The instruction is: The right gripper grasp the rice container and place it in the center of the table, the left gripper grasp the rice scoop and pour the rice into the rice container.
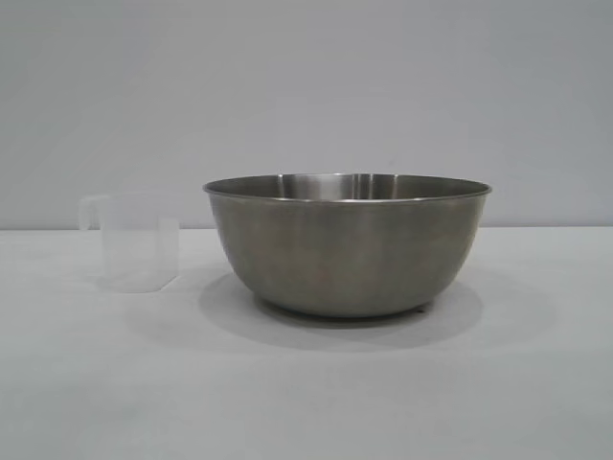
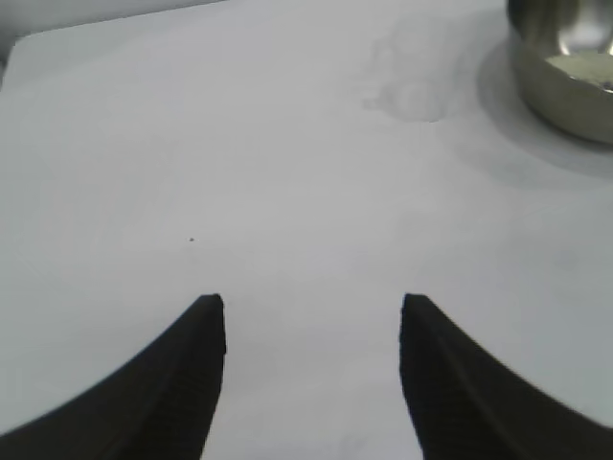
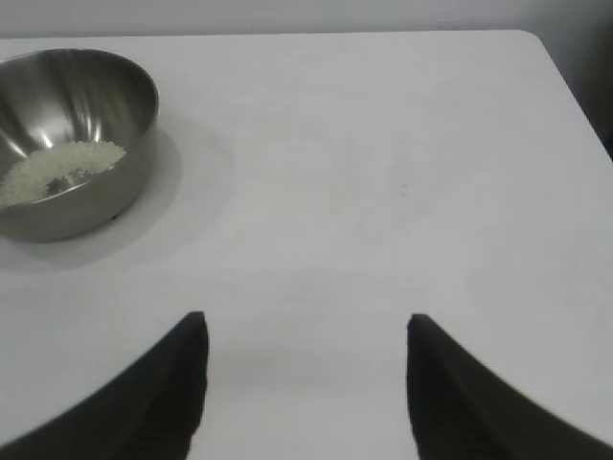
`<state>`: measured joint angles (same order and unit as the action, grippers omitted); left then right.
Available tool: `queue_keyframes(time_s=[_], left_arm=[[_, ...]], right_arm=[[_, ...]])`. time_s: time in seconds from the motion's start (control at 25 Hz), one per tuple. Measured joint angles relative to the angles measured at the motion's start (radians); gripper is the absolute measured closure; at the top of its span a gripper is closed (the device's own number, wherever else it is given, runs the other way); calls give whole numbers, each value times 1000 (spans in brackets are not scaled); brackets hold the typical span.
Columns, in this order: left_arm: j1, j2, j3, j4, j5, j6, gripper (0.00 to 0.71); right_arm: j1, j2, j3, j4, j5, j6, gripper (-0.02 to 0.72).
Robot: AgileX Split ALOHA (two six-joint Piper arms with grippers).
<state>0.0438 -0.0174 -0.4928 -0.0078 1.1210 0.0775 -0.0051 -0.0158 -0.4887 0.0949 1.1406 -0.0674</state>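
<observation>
The rice container, a wide steel bowl, stands upright on the white table near the middle. The rice lies as a shallow white layer inside the bowl. The rice scoop, a small translucent cup with a loop handle, stands upright to the bowl's left, apart from it. My left gripper is open and empty over bare table, with the bowl far off and a faint outline of the scoop near it. My right gripper is open and empty, away from the bowl. Neither gripper shows in the exterior view.
A plain grey wall stands behind the table. The table's far edge and a rounded corner show in the right wrist view.
</observation>
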Motion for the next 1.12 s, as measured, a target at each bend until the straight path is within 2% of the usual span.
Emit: queue_keyframes(time_s=[0.32, 1.12], left_arm=[[1, 0, 0, 0, 0, 0, 359], [1, 0, 0, 0, 0, 0, 359]], right_arm=[[60, 0, 0, 0, 0, 0, 279], [62, 0, 0, 0, 0, 0, 279]])
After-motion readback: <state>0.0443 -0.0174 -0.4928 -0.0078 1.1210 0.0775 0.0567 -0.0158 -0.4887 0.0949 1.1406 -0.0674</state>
